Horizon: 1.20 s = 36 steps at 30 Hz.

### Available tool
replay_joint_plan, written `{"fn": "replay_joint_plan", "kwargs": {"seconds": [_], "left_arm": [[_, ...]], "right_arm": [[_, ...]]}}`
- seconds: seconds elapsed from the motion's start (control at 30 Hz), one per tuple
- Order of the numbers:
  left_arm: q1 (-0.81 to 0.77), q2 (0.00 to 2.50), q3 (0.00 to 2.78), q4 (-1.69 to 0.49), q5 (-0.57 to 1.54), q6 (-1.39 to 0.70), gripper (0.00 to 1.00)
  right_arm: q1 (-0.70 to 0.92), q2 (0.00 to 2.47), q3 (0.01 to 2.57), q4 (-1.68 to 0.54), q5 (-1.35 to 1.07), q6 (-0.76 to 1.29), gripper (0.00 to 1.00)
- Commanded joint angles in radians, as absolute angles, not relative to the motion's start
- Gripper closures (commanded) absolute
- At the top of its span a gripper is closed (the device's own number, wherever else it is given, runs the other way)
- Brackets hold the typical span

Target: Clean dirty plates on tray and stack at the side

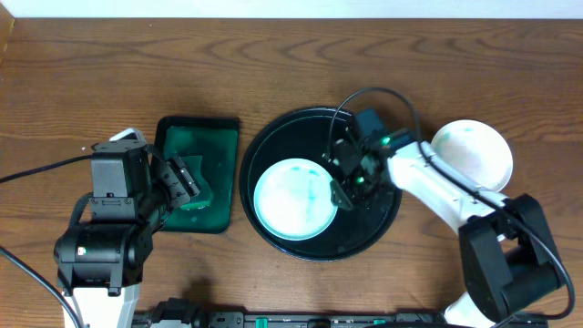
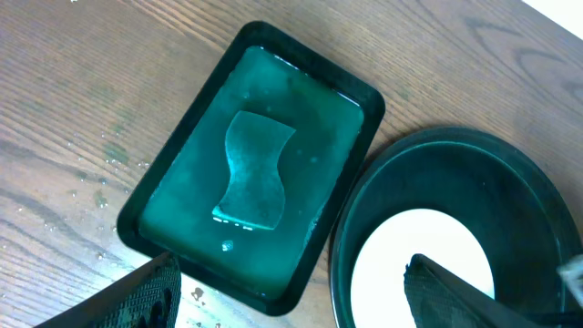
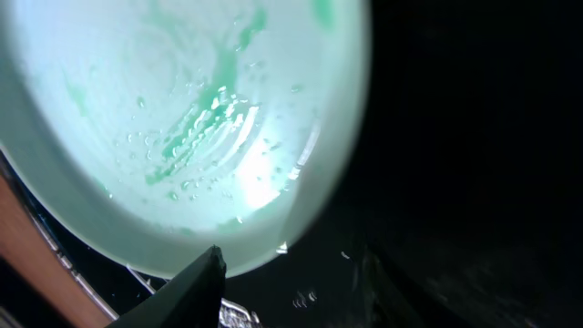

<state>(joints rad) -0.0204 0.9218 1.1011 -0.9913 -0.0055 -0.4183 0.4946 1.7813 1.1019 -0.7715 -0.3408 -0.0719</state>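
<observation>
From overhead I see one white plate [image 1: 291, 199] lying in the left half of the round black tray [image 1: 378, 228], its surface wet and streaked with teal. A second plate [image 1: 471, 153] sits on the bare tabletop [image 1: 364, 55] to the right of the tray, well clear of its rim and partly covered by my right arm. My right gripper [image 1: 344, 182] is down inside the tray at the right-hand edge of the first plate. In the right wrist view that plate [image 3: 182, 118] fills the upper left of the frame, beaded with droplets, with one fingertip [image 3: 205, 282] just at its lower rim. The other finger is lost against the black, so I cannot tell whether the jaws are closed on the plate. My left gripper [image 1: 187, 182] hangs over the rectangular green tray [image 1: 164, 132] beside the black one, jaws spread wide and holding nothing. Its wrist camera shows the green tray [image 2: 137, 214] filled with teal liquid, with a waisted sponge [image 2: 253, 173] lying flat in the middle.
</observation>
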Motion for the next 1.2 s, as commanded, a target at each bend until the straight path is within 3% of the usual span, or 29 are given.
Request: {"fn": "replay_joint_plan", "kwargs": {"seconds": [0.0,0.2,0.4,0.5,0.6,0.73,0.93,1.0,1.07,1.17], "left_arm": [[-0.015,0.921,1.121,-0.994,-0.007,-0.416,0.21],[-0.015,0.921,1.121,-0.994,-0.007,-0.416,0.21],[-0.015,0.921,1.121,-0.994,-0.007,-0.416,0.21],[-0.015,0.921,1.121,-0.994,-0.007,-0.416,0.21],[-0.015,0.921,1.121,-0.994,-0.007,-0.416,0.21],[-0.015,0.921,1.121,-0.994,-0.007,-0.416,0.21],[-0.015,0.921,1.121,-0.994,-0.007,-0.416,0.21],[-0.015,0.921,1.121,-0.994,-0.007,-0.416,0.21],[-0.015,0.921,1.121,-0.994,-0.007,-0.416,0.21],[-0.015,0.921,1.121,-0.994,-0.007,-0.416,0.21]], "right_arm": [[0.524,1.781,1.078,-0.718,-0.363,-0.082,0.59],[0.523,1.787,1.018,-0.621,-0.139,0.014,0.67],[0.524,1.792,0.992,-0.569,-0.148,0.006,0.99],[0.523,1.792,0.992,-0.529,-0.128,-0.040,0.99],[0.523,1.792,0.992,-0.447,0.044,-0.114,0.99],[0.523,1.792,0.994,-0.259,0.229,-0.361,0.99],[0.524,1.792,0.994,0.022,0.172,-0.742,0.99],[0.524,1.790,0.994,0.072,0.184,-0.737,0.92],[0.522,1.780,0.994,0.107,0.213,-0.638,0.69],[0.510,1.739,0.994,0.073,0.211,-0.341,0.43]]}}
